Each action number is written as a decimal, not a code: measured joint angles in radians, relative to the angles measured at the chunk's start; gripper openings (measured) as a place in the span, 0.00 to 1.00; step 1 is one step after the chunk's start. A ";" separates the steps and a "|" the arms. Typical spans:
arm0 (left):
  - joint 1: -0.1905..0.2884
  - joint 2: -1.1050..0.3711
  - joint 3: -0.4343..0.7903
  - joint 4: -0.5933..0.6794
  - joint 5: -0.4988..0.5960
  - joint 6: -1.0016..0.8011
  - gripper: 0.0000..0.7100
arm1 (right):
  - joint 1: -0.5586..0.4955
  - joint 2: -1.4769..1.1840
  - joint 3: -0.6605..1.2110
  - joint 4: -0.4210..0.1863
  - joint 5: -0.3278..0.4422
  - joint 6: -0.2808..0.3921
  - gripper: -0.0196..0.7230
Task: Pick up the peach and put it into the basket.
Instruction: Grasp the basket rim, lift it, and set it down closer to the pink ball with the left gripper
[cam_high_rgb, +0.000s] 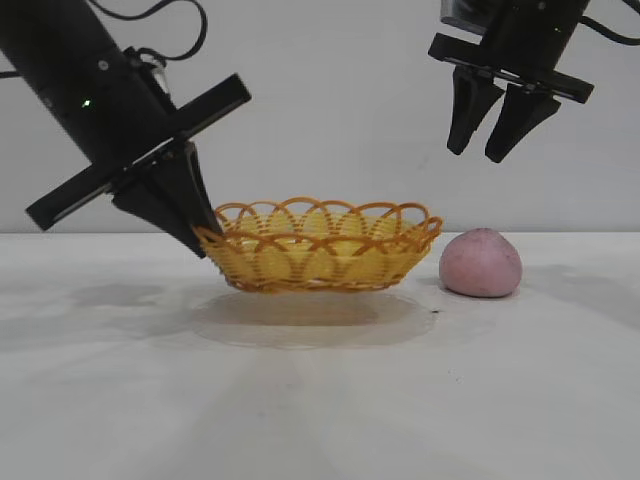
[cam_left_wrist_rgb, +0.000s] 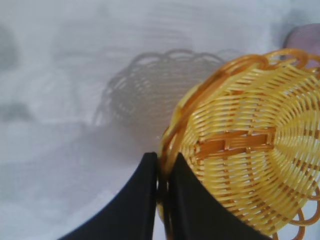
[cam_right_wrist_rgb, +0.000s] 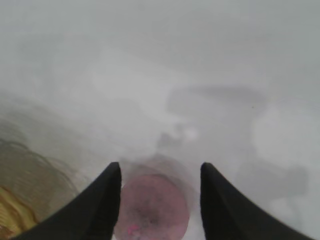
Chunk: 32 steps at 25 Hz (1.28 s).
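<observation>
The yellow-tan wicker basket (cam_high_rgb: 318, 245) with an orange-brown looped rim is held slightly above the table, tilted, its shadow beneath it. My left gripper (cam_high_rgb: 203, 238) is shut on the basket's left rim; the left wrist view shows the fingers pinching the rim (cam_left_wrist_rgb: 165, 165) of the basket (cam_left_wrist_rgb: 250, 150). The dull pink peach (cam_high_rgb: 481, 263) lies on the table just right of the basket. My right gripper (cam_high_rgb: 488, 150) hangs open and empty well above the peach; in the right wrist view the peach (cam_right_wrist_rgb: 152, 210) lies between its fingers, far below.
The white table (cam_high_rgb: 320, 400) stretches in front of and beside the basket. A plain white wall (cam_high_rgb: 340, 120) stands behind. The basket's edge shows in a corner of the right wrist view (cam_right_wrist_rgb: 15, 215).
</observation>
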 joint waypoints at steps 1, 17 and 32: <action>0.000 0.000 0.007 0.000 -0.011 0.000 0.00 | 0.000 0.000 0.000 0.000 0.000 0.000 0.42; -0.004 0.000 0.014 0.038 -0.014 0.000 0.46 | 0.000 0.000 0.000 0.002 0.000 0.000 0.42; 0.036 -0.135 0.014 0.453 0.049 -0.223 0.74 | 0.000 0.000 0.000 0.005 0.000 0.000 0.42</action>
